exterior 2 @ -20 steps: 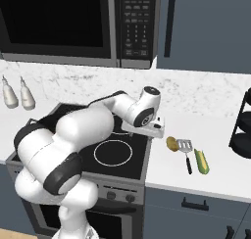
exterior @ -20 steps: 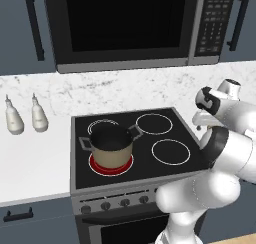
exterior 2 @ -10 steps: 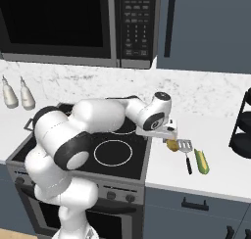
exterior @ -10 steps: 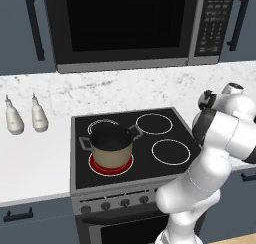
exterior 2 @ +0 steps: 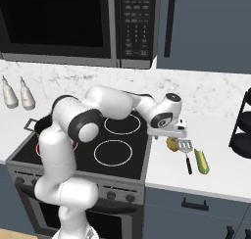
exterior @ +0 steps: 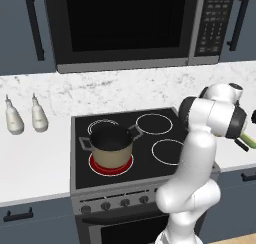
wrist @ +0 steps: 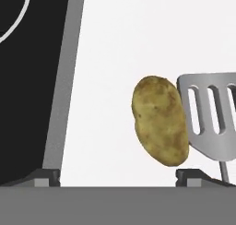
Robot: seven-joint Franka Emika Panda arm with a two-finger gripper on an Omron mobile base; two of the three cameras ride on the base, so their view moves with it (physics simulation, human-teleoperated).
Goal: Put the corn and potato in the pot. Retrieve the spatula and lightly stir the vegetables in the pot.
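Kitchen: slate-blue cabinets; black built-in microwave above the pincer; white marble backsplash; black glass cooktop beside the pincer.

There are one pot, one potato, one spatula, one corn cob, two white bottles, one microwave and four stove burners.

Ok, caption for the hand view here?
Open fingers hover above the potato lying beside the spatula head on the white counter.
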